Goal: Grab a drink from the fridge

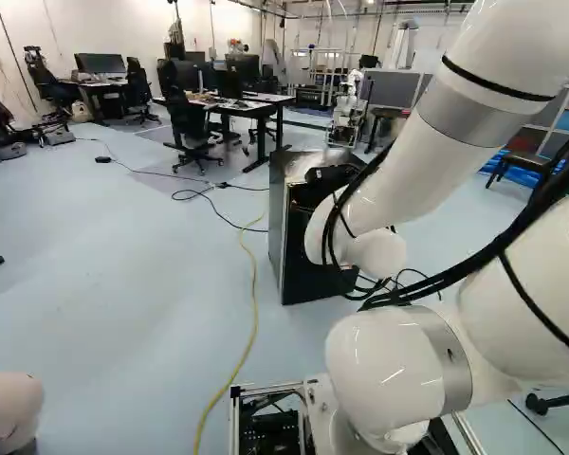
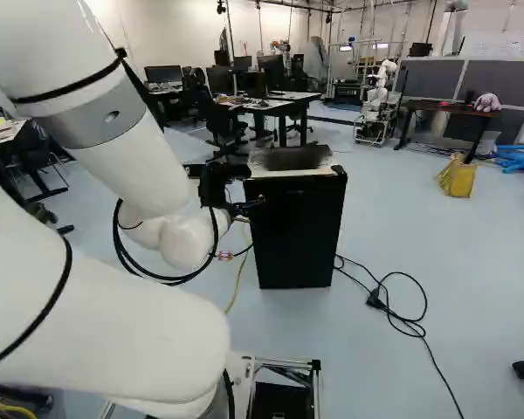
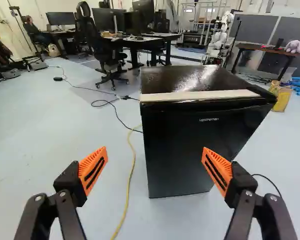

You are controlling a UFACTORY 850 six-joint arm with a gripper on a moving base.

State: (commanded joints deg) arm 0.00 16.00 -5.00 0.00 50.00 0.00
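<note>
The gripper (image 2: 257, 202) shows at the front left top edge of the black fridge (image 2: 299, 236) in the right base view. In the wrist view the gripper (image 3: 154, 150) is open, its orange pads wide apart with nothing held between them. Ahead of it stands the small upright fridge (image 3: 190, 145), its door closed and a pale strip (image 3: 200, 95) along the top front edge. The fridge's inside is hidden behind the door, so no drink shows. The left base view shows the fridge's side (image 1: 299, 237), partly behind my arm.
A yellow cable (image 3: 129, 185) runs over the floor beside the fridge, and black cables (image 2: 402, 305) lie on its other side. Desks (image 1: 251, 106) and office chairs (image 1: 192, 128) stand farther back. Another robot (image 2: 380, 100) is beyond the fridge, near a yellow bag (image 2: 457, 177).
</note>
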